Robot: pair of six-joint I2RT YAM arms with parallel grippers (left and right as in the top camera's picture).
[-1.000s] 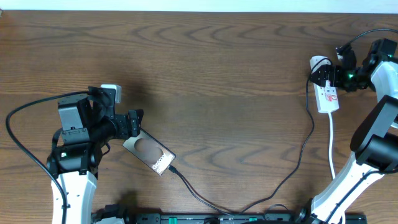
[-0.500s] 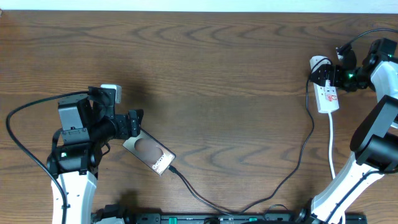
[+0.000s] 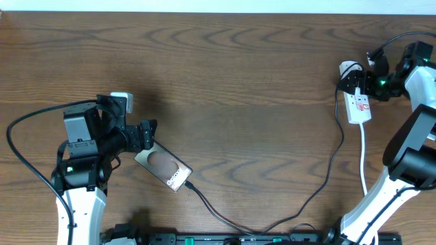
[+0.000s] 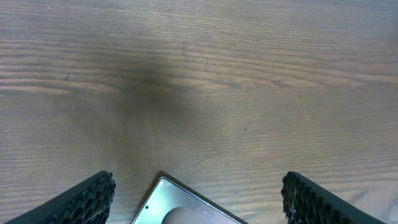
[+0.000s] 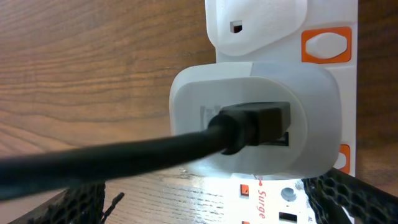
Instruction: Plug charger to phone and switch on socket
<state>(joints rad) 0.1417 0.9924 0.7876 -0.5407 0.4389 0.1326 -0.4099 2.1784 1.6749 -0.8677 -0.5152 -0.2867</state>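
We count one phone (image 3: 163, 168) front left, its lettering too small to read; the left gripper (image 3: 148, 134) hovers high over its far corner, fingers apart. One charger (image 3: 342, 139) curves from the phone's near end to one socket (image 3: 359, 107), marked "Surge", far right; the right gripper (image 3: 364, 83) hangs there, fingers spread.

We have two arms built alike: our left arm (image 3: 78, 211) and right arm (image 3: 375, 201) each have white lower links and bulky black joint housings. A thick black cable (image 3: 9, 139) loops off the left arm. A small green light (image 3: 383, 83) glows near the right wrist. Our left fingers (image 4: 81, 202) and right fingers (image 5: 354, 199) are black with a honeycomb texture.
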